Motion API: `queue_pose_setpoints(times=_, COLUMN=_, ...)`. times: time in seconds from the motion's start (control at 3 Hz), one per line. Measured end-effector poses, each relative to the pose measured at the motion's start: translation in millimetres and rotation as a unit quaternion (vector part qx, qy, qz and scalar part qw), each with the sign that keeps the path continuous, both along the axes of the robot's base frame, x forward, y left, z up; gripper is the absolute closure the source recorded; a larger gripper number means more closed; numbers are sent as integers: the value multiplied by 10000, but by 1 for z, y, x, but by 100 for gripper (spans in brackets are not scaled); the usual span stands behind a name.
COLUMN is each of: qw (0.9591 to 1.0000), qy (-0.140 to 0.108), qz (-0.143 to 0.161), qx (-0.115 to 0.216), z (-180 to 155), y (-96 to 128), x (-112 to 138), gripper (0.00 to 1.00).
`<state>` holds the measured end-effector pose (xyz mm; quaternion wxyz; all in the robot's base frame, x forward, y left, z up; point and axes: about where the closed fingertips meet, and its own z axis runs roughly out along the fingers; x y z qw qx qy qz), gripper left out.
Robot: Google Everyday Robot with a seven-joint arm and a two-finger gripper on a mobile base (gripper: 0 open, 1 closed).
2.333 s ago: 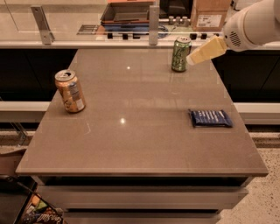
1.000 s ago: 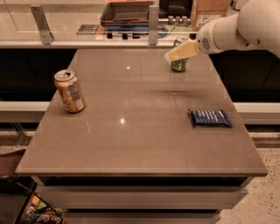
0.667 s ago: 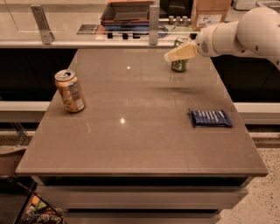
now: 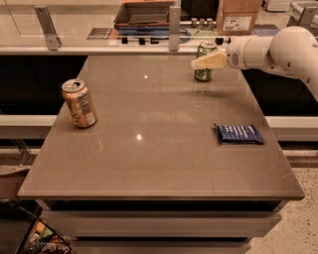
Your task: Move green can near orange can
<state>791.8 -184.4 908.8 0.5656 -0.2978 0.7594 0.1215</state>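
The green can (image 4: 202,75) stands upright near the far right edge of the brown table (image 4: 149,163). My gripper (image 4: 198,63) reaches in from the right on a white arm (image 4: 278,49) and lies across the front of the green can's middle, at can height. The can's silver top and its bottom show above and below it. The orange can (image 4: 79,103) stands upright at the left side of the table, far from the green can.
A dark blue packet (image 4: 238,133) lies flat at the table's right side, in front of the arm. Behind the table runs a counter with a tray (image 4: 144,14), a cardboard box (image 4: 238,15) and metal posts (image 4: 173,27).
Since the earliest frame my gripper has moved left from beside the green can to across its front. Over the last second it has barely moved. Both cans stand where they were.
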Motion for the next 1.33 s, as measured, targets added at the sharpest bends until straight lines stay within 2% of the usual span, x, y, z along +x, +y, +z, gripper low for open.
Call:
queue_pose_setpoints(times=0.33, qw=10000, qy=-2, qz=82, qx=-25, z=1, y=6, x=9, gripper=0)
queue_pose_setpoints(times=0.67, qw=9997, qy=70, qz=214, qx=-102, z=0, y=15, x=14, gripper=23)
queue_pose_setpoints(times=1.33, qw=9996, qy=85, qz=241, qx=-88, z=-3, y=20, x=15, gripper=69)
